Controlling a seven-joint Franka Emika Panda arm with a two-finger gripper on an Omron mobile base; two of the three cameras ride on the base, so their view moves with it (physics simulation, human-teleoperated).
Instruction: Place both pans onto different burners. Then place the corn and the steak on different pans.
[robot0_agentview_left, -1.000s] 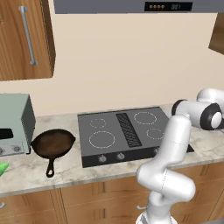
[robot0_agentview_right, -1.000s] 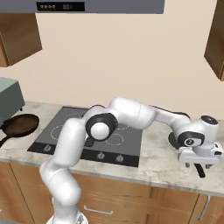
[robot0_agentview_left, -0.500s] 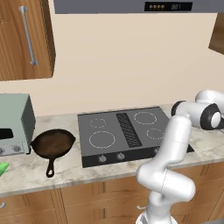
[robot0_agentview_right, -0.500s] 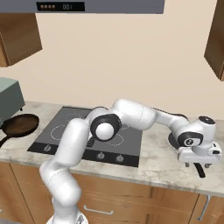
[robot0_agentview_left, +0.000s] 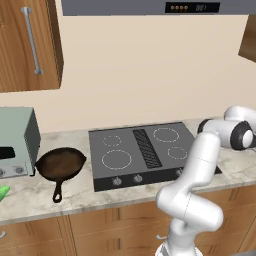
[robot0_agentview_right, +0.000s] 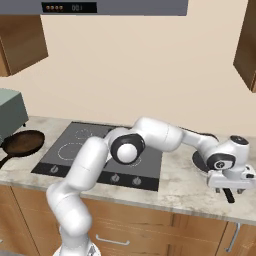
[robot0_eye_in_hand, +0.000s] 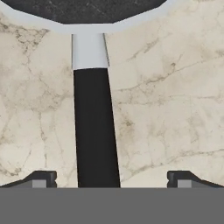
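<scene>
We see the arm stretched far to our right over the marble counter (robot0_agentview_right: 175, 182), with the gripper (robot0_agentview_right: 231, 186) hanging just above the long black handle (robot0_eye_in_hand: 94, 127) of the grey pan (robot0_eye_in_hand: 83, 11). From the hand camera, the two finger tips (robot0_eye_in_hand: 41, 178) stand wide apart at the bottom of the picture, released and holding nothing, and the handle runs up between them, nearer the left tip than the right. The handle's pale metal neck meets the pan's light rim at the top of that view, and the dark pan floor lies beyond it. In the right base view the grey pan sits on the counter to the right of the cooktop (robot0_agentview_right: 65, 147), mostly hidden behind the wrist, with the end of its handle poking out toward the counter's front edge. The brown skillet (robot0_agentview_left: 61, 164) rests on the counter just left of the cooktop, beside the pale green toaster oven (robot0_agentview_left: 16, 141), its short handle pointing toward the front edge. The four ringed burners (robot0_agentview_left: 116, 159) on the cooktop are all bare. A bit of bright green, the corn (robot0_agentview_left: 3, 192), shows at the far left edge of the left base view, on the counter in front of the toaster oven. We cannot find the steak.
</scene>
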